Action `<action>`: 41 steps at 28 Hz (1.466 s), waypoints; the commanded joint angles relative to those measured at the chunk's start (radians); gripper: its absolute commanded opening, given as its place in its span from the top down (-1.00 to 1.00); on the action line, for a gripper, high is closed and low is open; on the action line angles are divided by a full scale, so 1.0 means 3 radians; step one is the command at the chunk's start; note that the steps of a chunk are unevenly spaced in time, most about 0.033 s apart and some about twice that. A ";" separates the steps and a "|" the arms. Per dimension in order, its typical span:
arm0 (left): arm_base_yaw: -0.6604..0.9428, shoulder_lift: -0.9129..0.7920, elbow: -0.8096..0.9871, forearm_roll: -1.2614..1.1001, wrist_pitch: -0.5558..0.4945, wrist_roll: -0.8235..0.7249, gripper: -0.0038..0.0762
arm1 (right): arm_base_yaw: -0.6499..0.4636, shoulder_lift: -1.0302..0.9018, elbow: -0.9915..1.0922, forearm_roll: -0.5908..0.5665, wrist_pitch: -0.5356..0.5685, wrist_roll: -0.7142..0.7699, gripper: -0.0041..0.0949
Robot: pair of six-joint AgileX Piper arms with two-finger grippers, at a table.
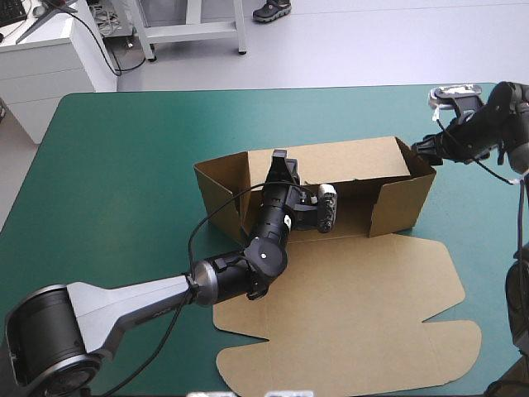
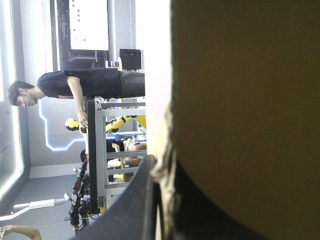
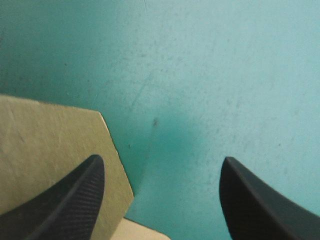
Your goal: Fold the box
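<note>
- Standing on the smooth teal-green cover (image 1: pixel 124 165), the box (image 1: pixel 347 281) was a matte brown board tray with raised walls, its tabbed lid flat on the near side.
- The left gripper (image 1: pixel 282 162) pinched the box's far wall.
- The right gripper (image 3: pixel 160 165) hung spread at the box's right end.

This is a robotics lab. The left arm (image 1: pixel 124 302) and right arm (image 1: pixel 483 124) reach to the box (image 1: pixel 347 165) on a teal-green table (image 1: pixel 124 165). Beyond it stand a white cabinet (image 1: pixel 50 62) with cables (image 1: pixel 106 45) and a metal frame (image 1: pixel 194 31).
</note>
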 commanded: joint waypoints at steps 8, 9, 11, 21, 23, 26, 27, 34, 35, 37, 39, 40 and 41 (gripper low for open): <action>-0.0032 -0.0105 -0.0047 -0.0073 -0.0081 -0.0054 0.92 | -0.0597 -0.0790 0.1286 0.1582 -0.0615 -0.1491 -0.26; -0.0032 -0.0105 -0.0047 -0.0073 -0.0081 -0.0054 0.92 | -0.0608 -0.0805 0.1371 0.1644 -0.0624 -0.1622 -0.26; -0.0032 -0.0105 -0.0047 -0.0073 -0.0081 -0.0054 0.92 | -0.0621 -0.0817 0.1521 0.1783 -0.0630 -0.1818 -0.26; -0.0032 -0.0105 -0.0047 -0.0073 -0.0072 -0.0054 0.92 | -0.0621 -0.0858 0.1749 0.1876 -0.0527 -0.2472 -0.26; -0.0032 -0.0105 -0.0047 -0.0073 -0.0072 -0.0054 0.92 | -0.0621 -0.0872 0.1749 0.1876 -0.0469 -0.2557 -0.26; -0.0032 -0.0105 -0.0047 -0.0073 -0.0072 -0.0054 0.92 | -0.0621 -0.0881 0.1749 0.1920 -0.0390 -0.2686 -0.26; -0.0032 -0.0105 -0.0047 -0.0073 -0.0072 -0.0054 0.92 | -0.0621 -0.0881 0.1749 0.1928 -0.0367 -0.2708 -0.26; -0.0032 -0.0105 -0.0047 -0.0073 -0.0072 -0.0054 0.92 | -0.0560 -0.0881 0.1749 0.2036 -0.0399 -0.2769 -0.25; -0.0032 -0.0105 -0.0047 -0.0073 -0.0072 -0.0054 0.92 | -0.0523 -0.0874 0.1749 0.2122 -0.0454 -0.2810 -0.25; -0.0032 -0.0105 -0.0047 -0.0073 -0.0072 -0.0054 0.92 | -0.0414 -0.0852 0.1749 0.2256 -0.0599 -0.2850 -0.25; -0.0032 -0.0105 -0.0047 -0.0073 -0.0072 -0.0054 0.92 | -0.0273 -0.0844 0.1763 0.2269 -0.0840 -0.2810 -0.25; -0.0032 -0.0105 -0.0047 -0.0073 -0.0072 -0.0028 0.92 | -0.0216 -0.0844 0.1783 0.2276 -0.0992 -0.2782 -0.25; -0.0032 -0.0105 -0.0047 -0.0073 -0.0072 -0.0021 0.92 | -0.0166 -0.0852 0.1809 0.2276 -0.1102 -0.2758 -0.25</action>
